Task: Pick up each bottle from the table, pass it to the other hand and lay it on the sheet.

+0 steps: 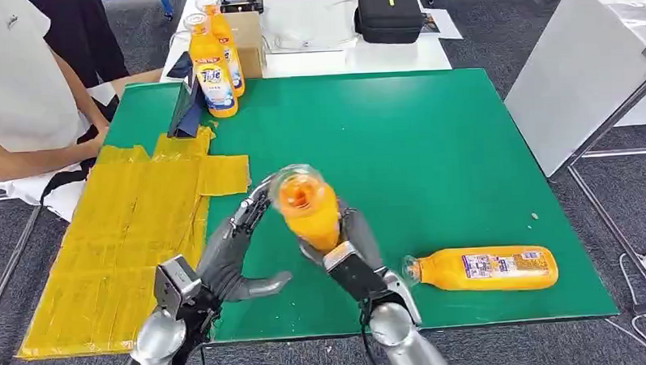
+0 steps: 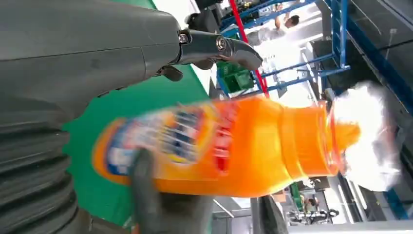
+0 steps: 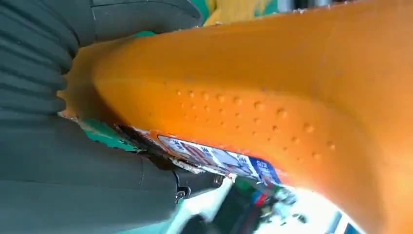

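The right hand [image 1: 350,250] grips an upright orange bottle [image 1: 308,206] above the green table [image 1: 432,146]; at its nine o'clock the left hand [image 1: 233,255] is spread, empty. Yellow sheet [image 1: 119,238] lies farther that way.

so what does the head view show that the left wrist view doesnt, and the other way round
Only the head view: the yellow sheet at the table's left, a second bottle lying on the green table, two upright bottles at the far edge, and the right hand gripping the held bottle upright.
Only the left wrist view: blue racks behind, and the bottle's label, blurred.
Both: the held bottle, the green table and the left hand, fingers spread beside the bottle.
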`<action>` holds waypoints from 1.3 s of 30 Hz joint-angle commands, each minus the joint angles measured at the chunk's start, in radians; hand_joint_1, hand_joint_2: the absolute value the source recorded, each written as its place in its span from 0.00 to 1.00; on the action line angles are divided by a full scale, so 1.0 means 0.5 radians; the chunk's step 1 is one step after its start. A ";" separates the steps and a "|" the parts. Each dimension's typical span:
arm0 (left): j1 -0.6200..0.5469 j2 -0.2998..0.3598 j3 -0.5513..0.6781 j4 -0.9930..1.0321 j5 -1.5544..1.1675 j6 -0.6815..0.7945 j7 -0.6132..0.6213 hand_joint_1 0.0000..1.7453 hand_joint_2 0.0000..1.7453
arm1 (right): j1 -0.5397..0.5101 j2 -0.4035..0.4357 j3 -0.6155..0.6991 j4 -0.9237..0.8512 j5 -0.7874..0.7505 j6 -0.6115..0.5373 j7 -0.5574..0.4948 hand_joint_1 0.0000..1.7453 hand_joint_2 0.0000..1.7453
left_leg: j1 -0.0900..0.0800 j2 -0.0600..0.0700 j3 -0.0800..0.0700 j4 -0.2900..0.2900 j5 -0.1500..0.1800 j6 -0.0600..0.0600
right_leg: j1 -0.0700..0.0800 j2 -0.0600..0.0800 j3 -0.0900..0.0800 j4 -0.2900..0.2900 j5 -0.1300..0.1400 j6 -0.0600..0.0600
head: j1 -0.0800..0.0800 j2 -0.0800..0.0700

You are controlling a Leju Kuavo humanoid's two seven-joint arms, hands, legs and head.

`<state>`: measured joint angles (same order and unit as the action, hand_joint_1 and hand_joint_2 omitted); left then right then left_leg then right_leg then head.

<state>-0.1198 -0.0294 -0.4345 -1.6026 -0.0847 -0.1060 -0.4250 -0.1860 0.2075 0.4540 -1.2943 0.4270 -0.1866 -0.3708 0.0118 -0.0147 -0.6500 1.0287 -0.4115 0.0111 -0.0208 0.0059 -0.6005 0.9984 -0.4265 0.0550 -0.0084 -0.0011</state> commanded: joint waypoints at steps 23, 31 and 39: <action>-0.129 -0.007 0.013 0.140 0.132 -0.001 -0.059 1.00 1.00 | -0.234 -0.152 0.799 0.270 0.538 -0.156 0.046 1.00 1.00 | 0.003 0.001 0.012 -0.003 -0.003 0.000 | 0.004 -0.003 0.014 -0.006 -0.003 -0.006 | 0.000 0.000; -0.097 -0.031 0.052 0.088 0.196 0.016 -0.093 1.00 1.00 | -0.238 -0.146 0.771 0.324 0.510 -0.136 0.057 1.00 1.00 | 0.002 -0.001 0.007 -0.002 -0.001 0.000 | 0.003 -0.004 0.008 -0.004 -0.002 -0.004 | 0.000 0.000; -0.091 -0.043 0.079 0.064 0.243 0.049 -0.120 1.00 1.00 | -0.227 -0.128 0.729 0.334 0.466 -0.160 0.070 0.24 1.00 | 0.003 -0.001 0.008 -0.002 -0.002 0.000 | 0.004 -0.005 0.009 -0.004 -0.002 -0.005 | 0.000 0.000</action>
<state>-0.1099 -0.0256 -0.4074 -1.5801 0.0237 -0.0919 -0.4830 -0.2988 0.1659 0.7420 -1.2089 0.6638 -0.2689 -0.3334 0.0120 -0.0144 -0.6507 1.0288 -0.4113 0.0110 -0.0211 0.0060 -0.6018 0.9984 -0.4265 0.0550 -0.0084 -0.0011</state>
